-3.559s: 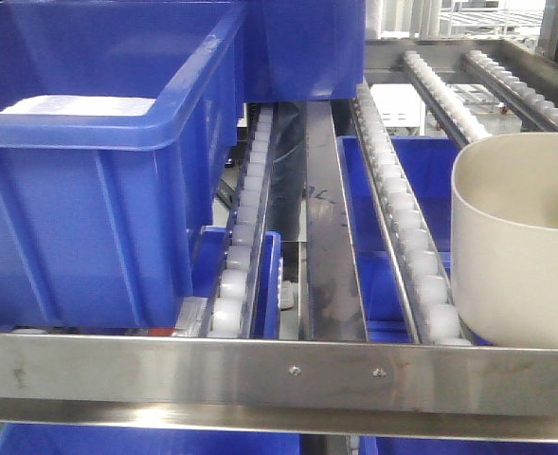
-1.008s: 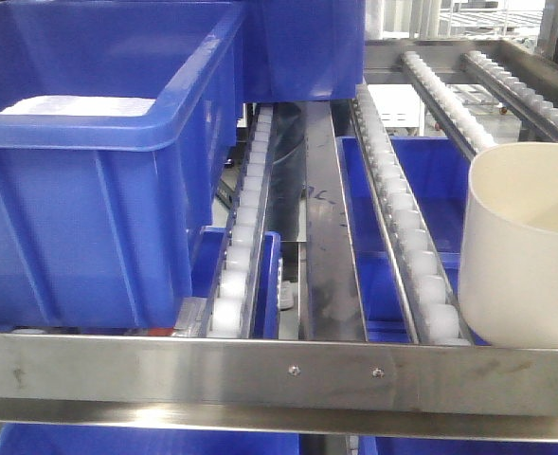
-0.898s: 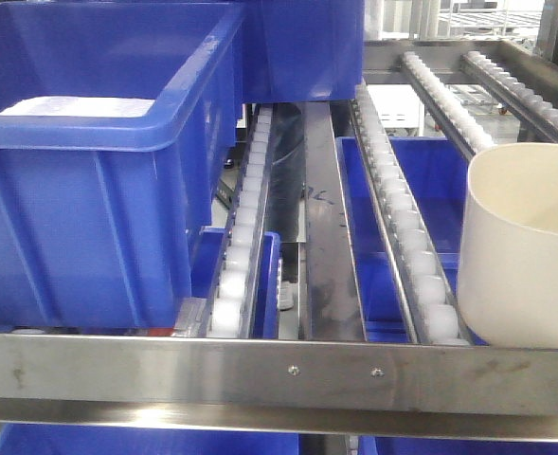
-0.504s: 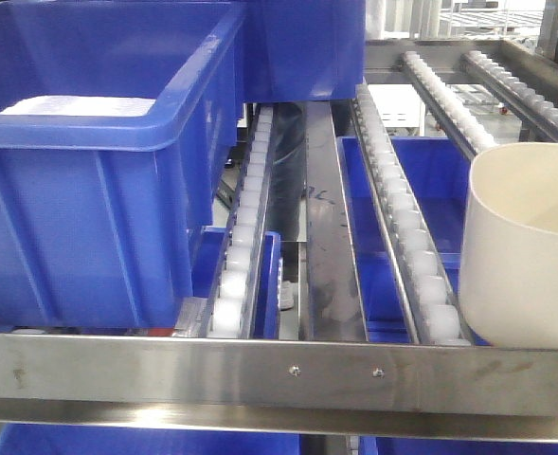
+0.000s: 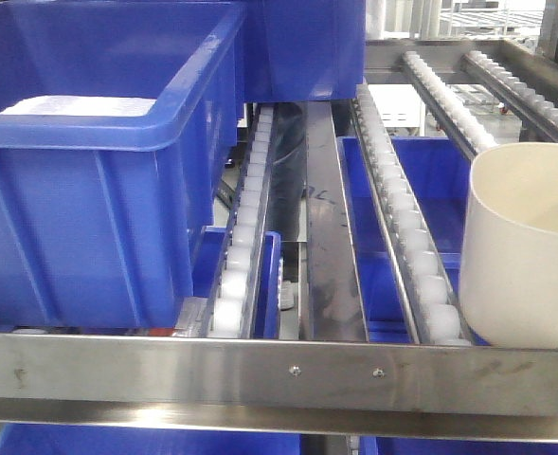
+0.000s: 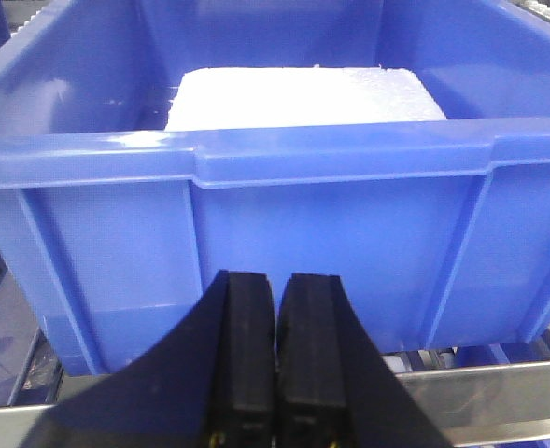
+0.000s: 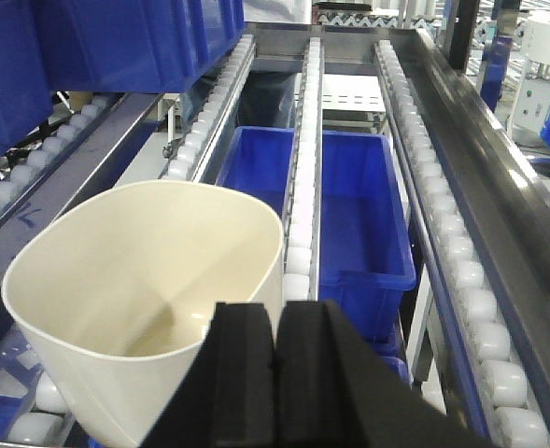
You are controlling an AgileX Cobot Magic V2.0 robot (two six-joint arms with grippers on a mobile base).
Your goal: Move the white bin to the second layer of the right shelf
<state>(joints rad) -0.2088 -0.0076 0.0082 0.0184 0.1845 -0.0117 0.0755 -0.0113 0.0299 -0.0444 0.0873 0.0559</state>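
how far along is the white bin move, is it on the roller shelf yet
Mostly done, it seems. The white bin sits tilted on the roller tracks of the right shelf second layer, behind the front crossbar. The right gripper is shut and appears empty, in front of the bin's rim. The left gripper is shut, facing a blue crate. Remaining: probably just pulling the arm away.

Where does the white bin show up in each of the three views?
Front view: white bin at the right edge, sitting on the roller track.
Left wrist view: not in it; only a blue crate shows.
Right wrist view: lower left, just ahead of the right gripper.
Shared landmark: the roller track beside the bin.
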